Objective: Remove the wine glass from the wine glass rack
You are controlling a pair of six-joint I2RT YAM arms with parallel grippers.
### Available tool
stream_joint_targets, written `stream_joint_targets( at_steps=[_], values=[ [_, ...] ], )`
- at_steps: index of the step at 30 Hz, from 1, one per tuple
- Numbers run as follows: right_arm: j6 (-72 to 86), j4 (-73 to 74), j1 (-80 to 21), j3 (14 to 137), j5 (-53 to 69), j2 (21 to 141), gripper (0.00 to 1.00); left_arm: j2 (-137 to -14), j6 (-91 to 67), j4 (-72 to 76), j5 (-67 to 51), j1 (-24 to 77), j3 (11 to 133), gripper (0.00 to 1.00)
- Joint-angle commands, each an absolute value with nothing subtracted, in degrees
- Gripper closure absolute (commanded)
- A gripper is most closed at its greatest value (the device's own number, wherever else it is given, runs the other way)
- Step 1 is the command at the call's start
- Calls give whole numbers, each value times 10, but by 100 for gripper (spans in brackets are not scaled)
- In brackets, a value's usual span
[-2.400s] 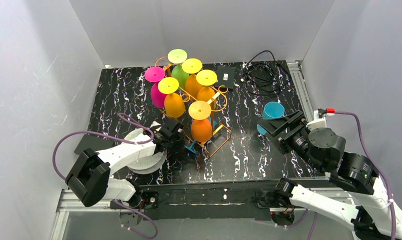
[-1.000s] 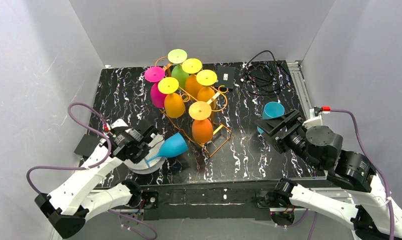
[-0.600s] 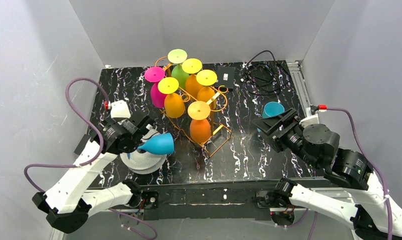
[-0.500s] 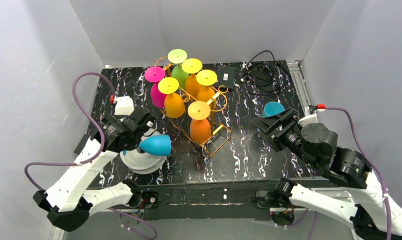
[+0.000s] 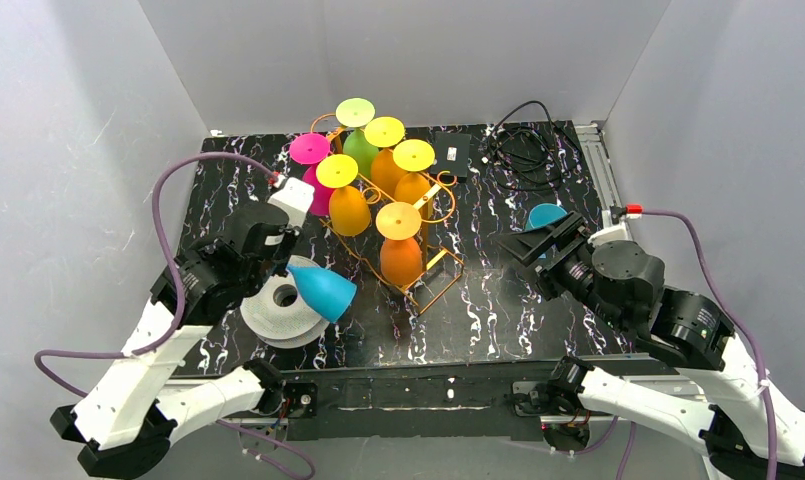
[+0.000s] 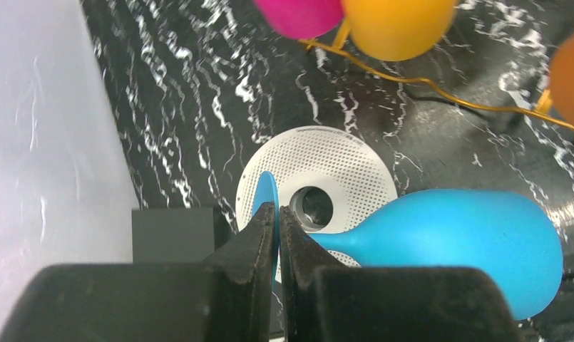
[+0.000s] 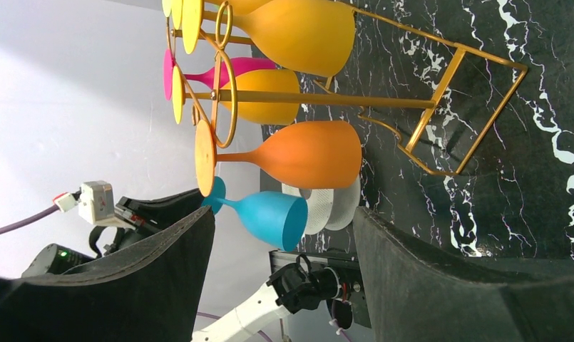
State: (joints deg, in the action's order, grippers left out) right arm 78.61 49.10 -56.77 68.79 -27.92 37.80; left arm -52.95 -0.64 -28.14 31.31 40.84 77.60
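Wine glass [image 5: 323, 291], matte blue, teardrop bowl

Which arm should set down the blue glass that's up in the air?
Left. The left fingers are shut on the foot of the blue wine glass, holding it above the white spool. The right fingers are open and empty.

You had no readable text, labels, brands or numbers in any view; nothing on the table or arms carried legible marking.
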Motion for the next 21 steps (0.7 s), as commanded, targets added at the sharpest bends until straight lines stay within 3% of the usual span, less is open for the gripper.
stream_joint_targets(
  at_steps=[1,9,15,21],
  values=[
    [793,462,-571,693,-289,386,22,-527,142,-259,208,409,808,100],
    [801,460,-571,687,-289,386,23,-530,246,-219,86,410,851,100],
    [806,459,-571,685,-294,385,23,-498,387,-180,-107,410,820,100],
    [806,456,-571,684,-295,387,23,-487,407,-118,-159,410,813,100]
  ],
)
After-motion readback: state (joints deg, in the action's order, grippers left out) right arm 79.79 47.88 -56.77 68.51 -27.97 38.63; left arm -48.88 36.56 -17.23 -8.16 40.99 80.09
